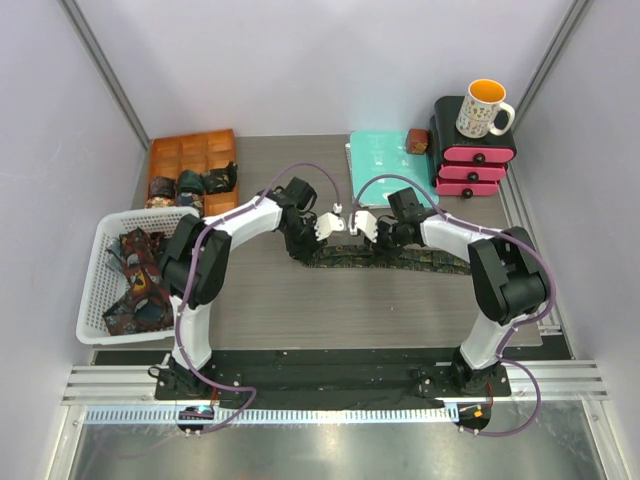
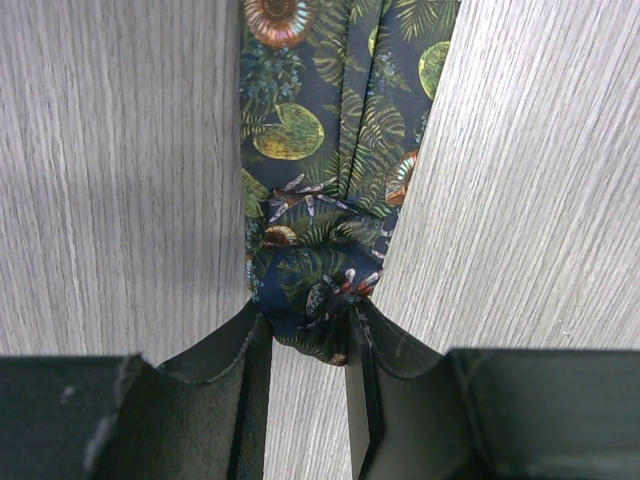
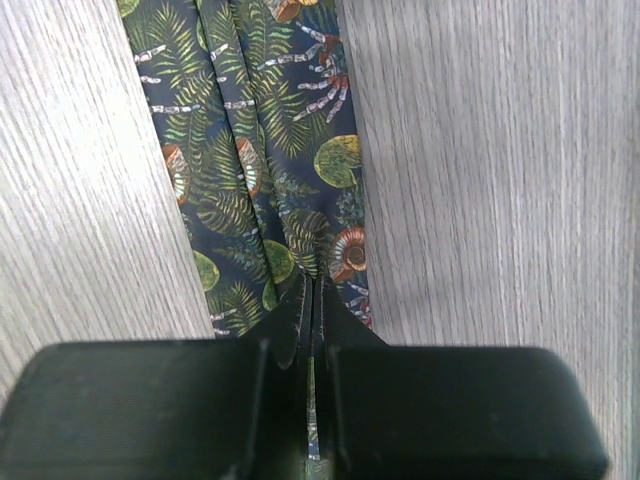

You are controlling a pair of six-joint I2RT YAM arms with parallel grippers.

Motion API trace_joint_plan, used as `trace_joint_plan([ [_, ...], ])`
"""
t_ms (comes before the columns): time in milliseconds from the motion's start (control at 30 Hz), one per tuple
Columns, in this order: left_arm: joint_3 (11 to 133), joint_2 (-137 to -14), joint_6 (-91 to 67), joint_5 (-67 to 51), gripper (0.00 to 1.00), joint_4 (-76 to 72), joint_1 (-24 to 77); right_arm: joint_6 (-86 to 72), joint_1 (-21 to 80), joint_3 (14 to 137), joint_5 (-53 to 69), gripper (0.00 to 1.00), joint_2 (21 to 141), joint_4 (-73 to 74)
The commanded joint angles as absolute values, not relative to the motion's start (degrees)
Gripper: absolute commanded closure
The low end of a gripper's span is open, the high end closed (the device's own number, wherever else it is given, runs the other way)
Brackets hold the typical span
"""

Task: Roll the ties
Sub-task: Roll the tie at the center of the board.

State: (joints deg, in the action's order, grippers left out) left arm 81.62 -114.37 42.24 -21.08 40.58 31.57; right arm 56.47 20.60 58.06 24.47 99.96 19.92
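Dark fern-print tie (image 1: 400, 260) flat on table (image 1: 260, 300) centre, running left-right; left gripper (image 2: 308, 325) clamped on bunched end; right gripper (image 3: 311, 305) pinched tight on fabric just right; advice: keep edges aligned, turns snug, tension even.

tie (image 2: 330, 120): navy, green ferns, orange shells | table (image 2: 100, 200): grey woodgrain | basket (image 1: 95, 300), left: white | tray (image 1: 190, 150), upper left: orange-brown | drawers (image 1: 478, 155), upper right: pink, black | mug (image 1: 483, 112): white, yellow inside | folder (image 1: 380, 160): teal
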Motion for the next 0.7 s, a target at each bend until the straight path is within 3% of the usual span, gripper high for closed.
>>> trace_joint_plan([
  [0,79.5,-116.2,40.4,-20.6,0.92,41.4,30.0,55.9,20.2,57.7,24.8,0.99,95.1,18.9],
  [333,75.8,-112.5,38.1,-21.8,0.95,36.5,29.2,58.8,21.9,54.3,27.2,0.99,89.6,22.9],
  [667,75.1,-110.2,37.7,-23.6,0.95,35.2,27.4,68.3,22.1,48.3,23.9,0.99,93.3,20.2],
])
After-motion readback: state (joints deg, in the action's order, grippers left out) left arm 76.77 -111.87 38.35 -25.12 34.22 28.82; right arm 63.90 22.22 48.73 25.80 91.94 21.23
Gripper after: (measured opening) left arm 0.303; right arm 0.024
